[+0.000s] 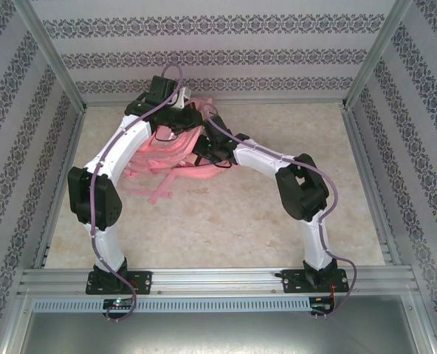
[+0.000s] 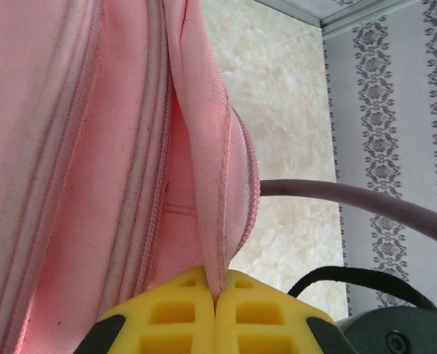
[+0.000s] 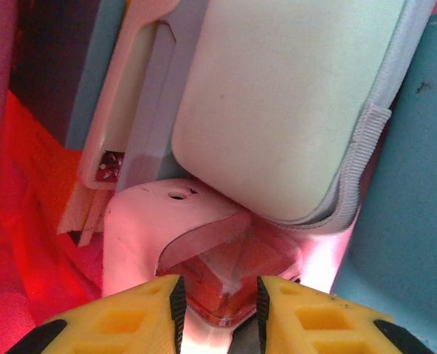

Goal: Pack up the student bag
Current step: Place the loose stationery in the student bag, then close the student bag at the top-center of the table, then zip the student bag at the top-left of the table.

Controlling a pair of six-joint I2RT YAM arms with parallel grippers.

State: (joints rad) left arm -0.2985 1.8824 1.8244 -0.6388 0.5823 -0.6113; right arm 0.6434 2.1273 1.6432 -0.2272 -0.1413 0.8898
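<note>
The student bag (image 1: 170, 151) lies on the surface (image 1: 226, 221) in the upper middle of the overhead frame, where both arms meet. At the bottom edge of its wrist view, the left claw (image 2: 215, 306) is pinched together on a seam edge of the bag's pink fabric, which rises straight up from its tips. The right claw (image 3: 218, 302), low in its frame with bag fabric at far left, is partly open at a pink plastic item (image 3: 181, 221).

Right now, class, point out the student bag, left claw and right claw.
student bag (image 2: 71, 147): left wrist view, side panel.
left claw (image 2: 217, 296): left wrist view, between fingertips.
right claw (image 3: 218, 295): right wrist view, between fingertips at pink plastic item (image 3: 204, 221).
</note>
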